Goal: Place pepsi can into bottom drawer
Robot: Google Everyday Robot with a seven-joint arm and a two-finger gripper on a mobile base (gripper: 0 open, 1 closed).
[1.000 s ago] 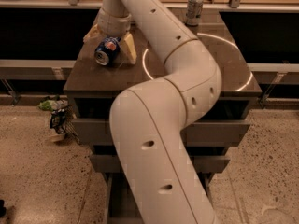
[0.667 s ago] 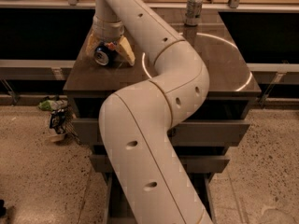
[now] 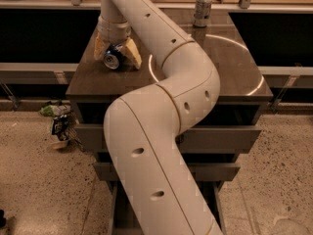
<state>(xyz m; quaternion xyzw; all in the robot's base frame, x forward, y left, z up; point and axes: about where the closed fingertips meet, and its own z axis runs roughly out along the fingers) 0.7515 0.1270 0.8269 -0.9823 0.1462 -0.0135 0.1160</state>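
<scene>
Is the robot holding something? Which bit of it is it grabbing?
Nothing yet. The gripper, at the countertop's far left corner, has its open fingers around the pepsi can's round sides; the can lies sideways on the top.

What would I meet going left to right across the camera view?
From left: floor clutter → pepsi can, with the gripper over it on the cabinet top, left side → silver can at the back.
</scene>
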